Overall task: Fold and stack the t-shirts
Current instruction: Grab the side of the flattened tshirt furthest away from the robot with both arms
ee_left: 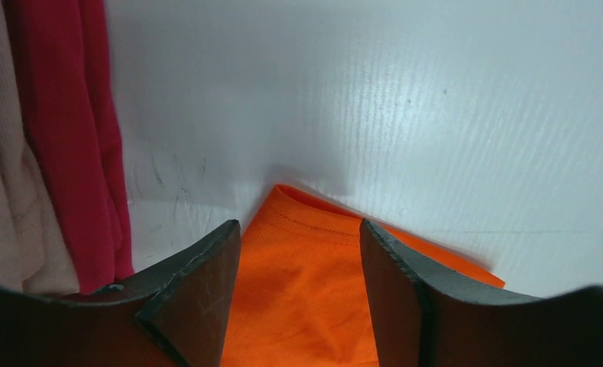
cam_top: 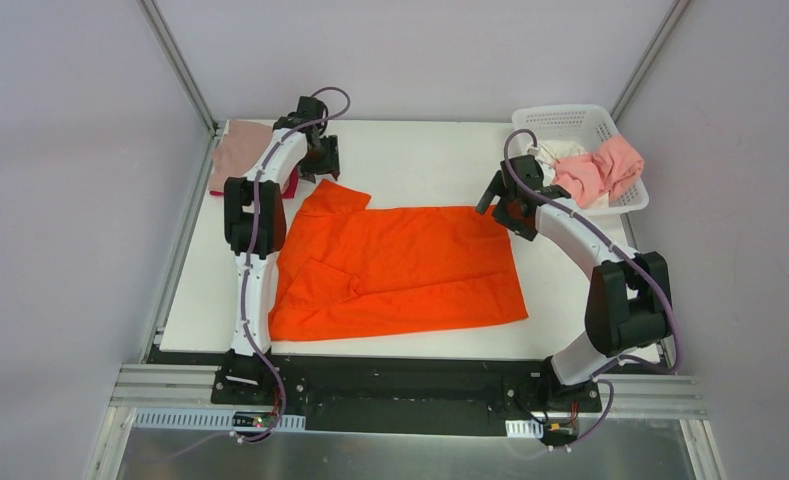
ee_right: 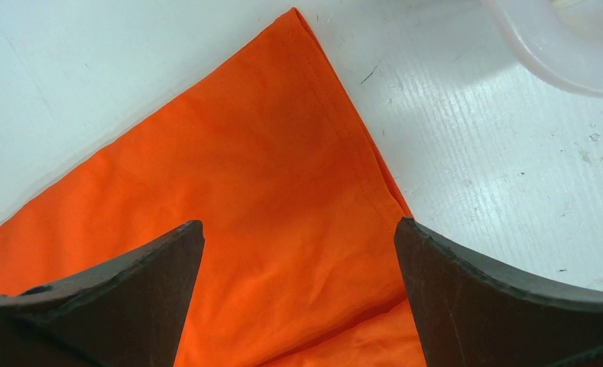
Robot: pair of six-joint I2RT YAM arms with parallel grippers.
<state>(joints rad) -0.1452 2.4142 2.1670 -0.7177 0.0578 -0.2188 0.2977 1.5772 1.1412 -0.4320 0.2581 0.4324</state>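
The bright orange t-shirt [cam_top: 400, 265] lies spread on the white table, partly folded. My left gripper [cam_top: 322, 160] is open over its far left sleeve corner [ee_left: 306, 252], with cloth between the fingers but not pinched. My right gripper [cam_top: 505, 205] is open over the far right corner [ee_right: 283, 176]. A dusty pink shirt [cam_top: 240, 150] lies folded on a crimson one [ee_left: 76, 145] at the far left. A salmon pink shirt [cam_top: 600, 168] and a white one [cam_top: 562, 150] sit in the basket.
The white lattice basket [cam_top: 570, 118] stands at the far right corner; its rim [ee_right: 558, 46] shows in the right wrist view. Grey walls and metal posts close in the table [cam_top: 420, 160].
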